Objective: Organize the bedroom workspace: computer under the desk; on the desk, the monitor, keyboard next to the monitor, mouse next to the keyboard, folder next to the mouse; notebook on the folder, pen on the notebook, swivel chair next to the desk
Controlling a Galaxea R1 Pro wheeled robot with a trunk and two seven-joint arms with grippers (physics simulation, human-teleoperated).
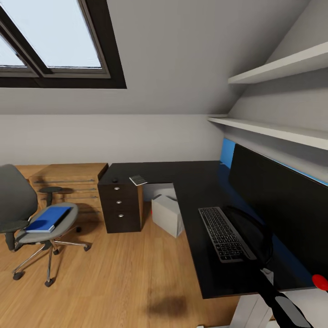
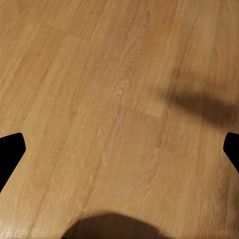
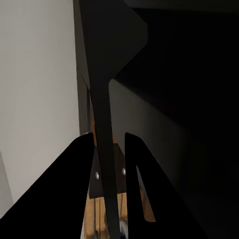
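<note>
I'm working the monitor step: the right gripper (image 3: 108, 137) is straddling the thin dark edge of the monitor (image 1: 282, 205), one finger on each face. Both are lying very close to the panel, but I cannot tell whether they are actually pinching it. The monitor is standing on the right run of the desk (image 1: 191, 182), with the keyboard (image 1: 225, 234) lying just to its left, so I'm judging both as roughly placed.

The right arm (image 1: 284, 307) is reaching up from the near right corner toward the monitor's base. The left gripper (image 2: 119, 149) is hanging spread wide, holding nothing, facing down at the wood floor (image 2: 99, 74).

Next I'm expecting to let go here and roll left for the folder (image 1: 48, 219), which is lying flat on the seat of the swivel chair (image 1: 18, 196), well apart from the desk. The notebook (image 1: 138, 180) and the mouse (image 1: 115, 180) are sitting at the far left end of the desk. The computer (image 1: 167, 214) is resting on the floor by the desk's inner corner. I can't make out the pen.
</note>
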